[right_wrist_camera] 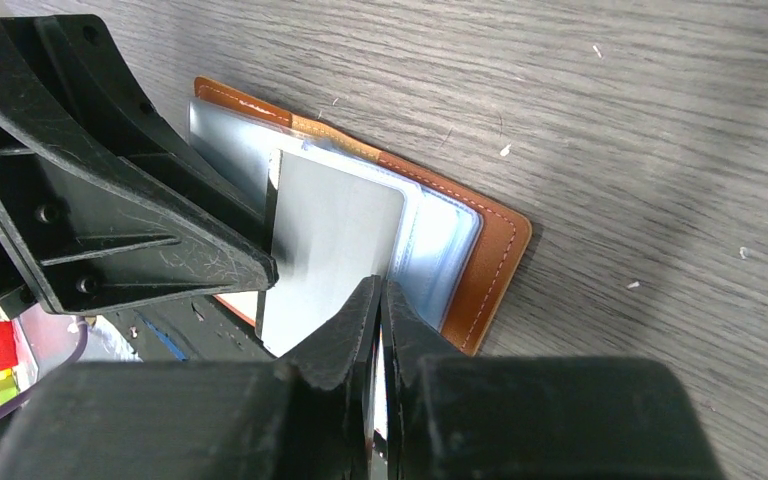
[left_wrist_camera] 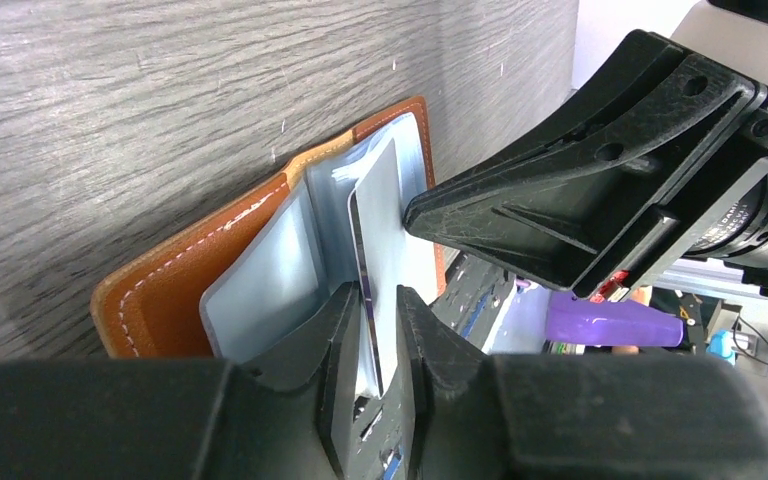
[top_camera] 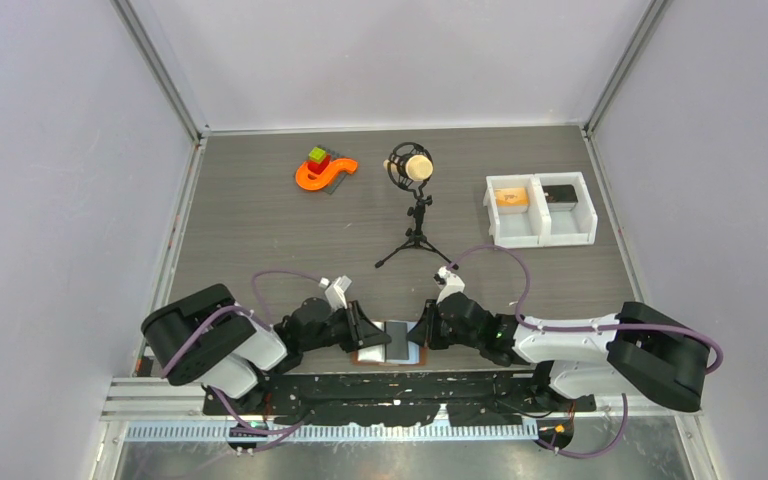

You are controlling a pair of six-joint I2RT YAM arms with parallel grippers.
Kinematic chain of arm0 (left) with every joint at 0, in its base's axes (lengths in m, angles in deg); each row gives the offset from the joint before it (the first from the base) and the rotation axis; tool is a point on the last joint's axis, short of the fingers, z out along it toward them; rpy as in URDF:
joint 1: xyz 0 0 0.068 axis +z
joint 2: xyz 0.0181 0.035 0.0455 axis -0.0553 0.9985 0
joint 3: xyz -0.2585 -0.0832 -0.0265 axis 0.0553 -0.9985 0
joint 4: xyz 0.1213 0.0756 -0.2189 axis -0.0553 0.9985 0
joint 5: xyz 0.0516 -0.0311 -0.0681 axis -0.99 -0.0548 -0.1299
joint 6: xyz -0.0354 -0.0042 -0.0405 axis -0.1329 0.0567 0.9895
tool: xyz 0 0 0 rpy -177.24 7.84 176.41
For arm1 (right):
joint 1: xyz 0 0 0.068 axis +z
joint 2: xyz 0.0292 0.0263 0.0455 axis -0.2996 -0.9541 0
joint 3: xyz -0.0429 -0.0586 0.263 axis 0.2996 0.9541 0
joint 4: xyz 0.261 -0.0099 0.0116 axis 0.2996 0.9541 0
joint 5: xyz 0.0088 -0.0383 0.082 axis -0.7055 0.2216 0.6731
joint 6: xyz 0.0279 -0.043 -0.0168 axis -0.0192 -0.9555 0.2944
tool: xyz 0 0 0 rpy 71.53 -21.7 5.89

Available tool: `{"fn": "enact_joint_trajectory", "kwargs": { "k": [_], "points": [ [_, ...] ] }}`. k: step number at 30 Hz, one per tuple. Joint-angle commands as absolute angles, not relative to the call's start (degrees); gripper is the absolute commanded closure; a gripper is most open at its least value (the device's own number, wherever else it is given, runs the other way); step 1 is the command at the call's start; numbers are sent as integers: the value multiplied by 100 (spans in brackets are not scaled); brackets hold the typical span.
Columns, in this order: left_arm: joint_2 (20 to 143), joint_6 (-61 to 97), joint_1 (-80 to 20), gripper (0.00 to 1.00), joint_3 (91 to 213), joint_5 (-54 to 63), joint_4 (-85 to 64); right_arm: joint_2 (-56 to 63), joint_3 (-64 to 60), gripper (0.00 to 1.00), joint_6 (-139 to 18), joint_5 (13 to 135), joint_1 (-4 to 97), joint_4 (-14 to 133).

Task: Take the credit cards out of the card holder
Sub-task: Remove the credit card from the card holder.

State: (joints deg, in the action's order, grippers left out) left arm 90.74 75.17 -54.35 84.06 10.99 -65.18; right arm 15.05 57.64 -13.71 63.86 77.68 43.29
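The brown leather card holder (top_camera: 390,345) lies open at the table's near edge between both grippers, its pale blue sleeves fanned up (left_wrist_camera: 260,280). A silver-grey card (right_wrist_camera: 335,230) stands partly out of the sleeves. My left gripper (left_wrist_camera: 375,300) is partly open around one edge of the card (left_wrist_camera: 385,220). My right gripper (right_wrist_camera: 378,290) is shut on the card's opposite edge, with a thin pale sliver between its fingers. The brown cover (right_wrist_camera: 490,260) rests flat on the table. From above, the left gripper (top_camera: 365,330) and right gripper (top_camera: 422,335) face each other across the holder.
A white two-compartment bin (top_camera: 540,210) stands at the back right with an item in each half. A microphone on a small tripod (top_camera: 415,215) stands mid-table. An orange toy with coloured blocks (top_camera: 322,170) is at the back left. The table's near edge runs just in front of the holder.
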Motion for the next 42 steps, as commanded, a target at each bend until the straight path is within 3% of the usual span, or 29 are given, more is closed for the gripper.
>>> {"fn": "enact_joint_trajectory", "kwargs": {
  "k": [1, 35, 42],
  "points": [
    [9242, 7585, -5362, 78, 8318, 1201, -7487, 1410, 5850, 89, -1390, 6264, 7764, 4379],
    [10006, 7758, -5059, 80, 8019, 1401, -8899, 1452, 5864, 90, -1478, 6238, 7698, 4467],
    [10079, 7739, -5037, 92, 8018, 1431, -8907, 1443, 5854, 90, -1488, 6241, 7689, 4481]
  ]
}}
